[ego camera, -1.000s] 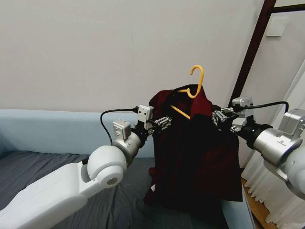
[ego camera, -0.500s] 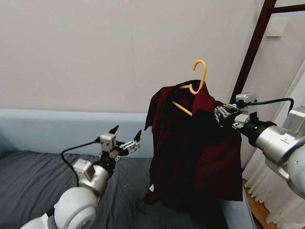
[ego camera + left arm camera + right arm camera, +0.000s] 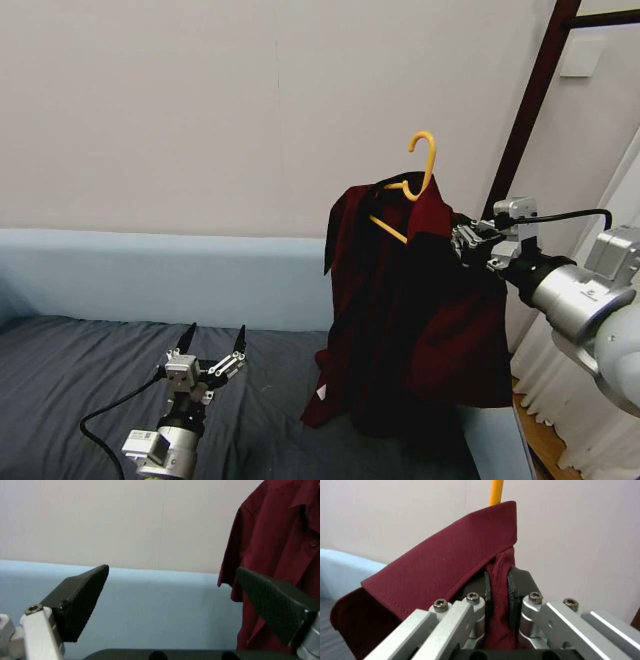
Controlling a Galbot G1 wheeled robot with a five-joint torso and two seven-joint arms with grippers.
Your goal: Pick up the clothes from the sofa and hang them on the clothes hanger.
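**Status: Shirt Held Up by the Right Gripper, Left Gripper Lowered**

Count: one dark red shirt (image 3: 420, 320), one yellow hanger (image 3: 430, 162), two grippers, one sofa (image 3: 120, 390).

The shirt hung draped on the hanger, in the air beside the right end of the sofa and in front of the pale wall. The hanger's hook stood up above the collar.

The right gripper (image 3: 462, 243) was clamped on the shirt's shoulder fabric. In the right wrist view its fingers (image 3: 485, 592) were pressed together with a fold of cloth between them.

The left gripper (image 3: 215, 340) was spread wide and held nothing. It sat low over the sofa's dark seat, well apart from the shirt.

Change: one second before, the left gripper was up at the shirt's other shoulder. It had since let go and descended. The freed side of the shirt hung loose.
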